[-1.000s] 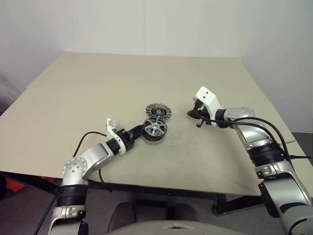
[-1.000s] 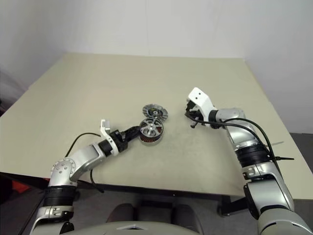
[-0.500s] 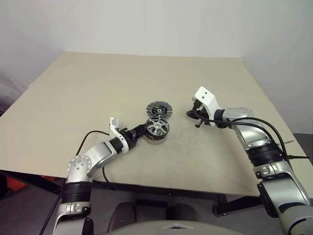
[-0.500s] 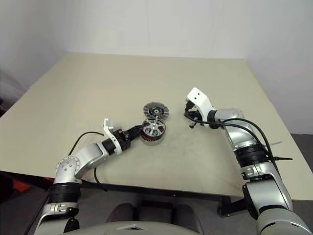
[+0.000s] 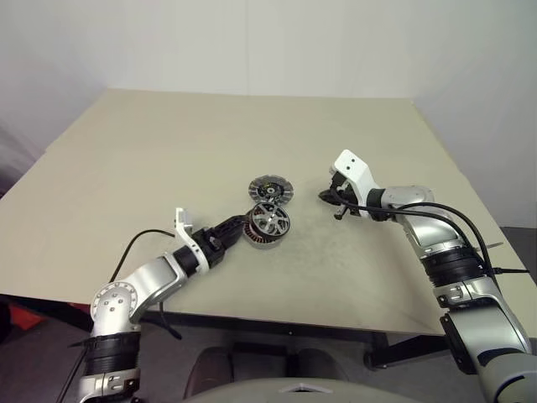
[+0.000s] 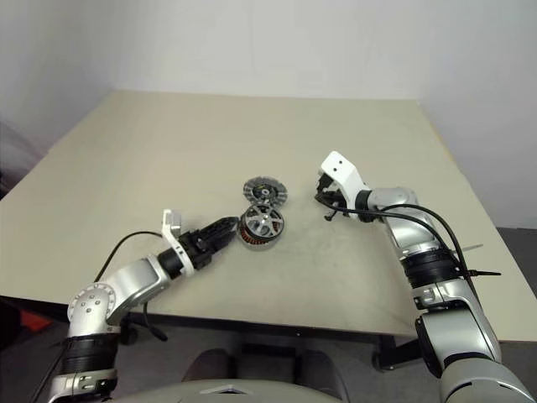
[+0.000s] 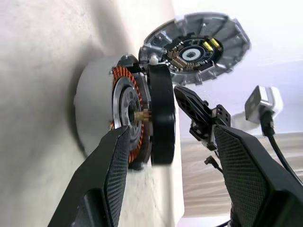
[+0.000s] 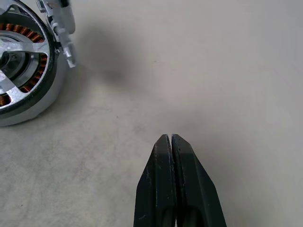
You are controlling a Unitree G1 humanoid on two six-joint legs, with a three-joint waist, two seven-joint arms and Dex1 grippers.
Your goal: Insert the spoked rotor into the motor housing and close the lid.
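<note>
The motor housing (image 5: 258,238) lies near the middle of the table, copper windings (image 7: 124,118) showing around its side. The spoked rotor (image 5: 270,219), a black ring (image 7: 161,118) with silver spokes, rests on top of it. Just behind lies the lid (image 5: 271,189), segmented silver rim and dark centre facing up. My left gripper (image 5: 235,228) is open close beside the housing's near-left side, with the rotor's rim still between its fingers (image 7: 109,189). My right gripper (image 8: 170,142) is shut and empty, hovering over bare table to the right of the housing (image 8: 23,71).
The beige table (image 5: 168,151) stretches wide on all sides of the parts. A black cable runs along each forearm. White walls stand behind the table's far edge.
My left gripper has opened, let go of the stacked housing and rotor, and drawn back a little toward me. The right arm has kept still.
</note>
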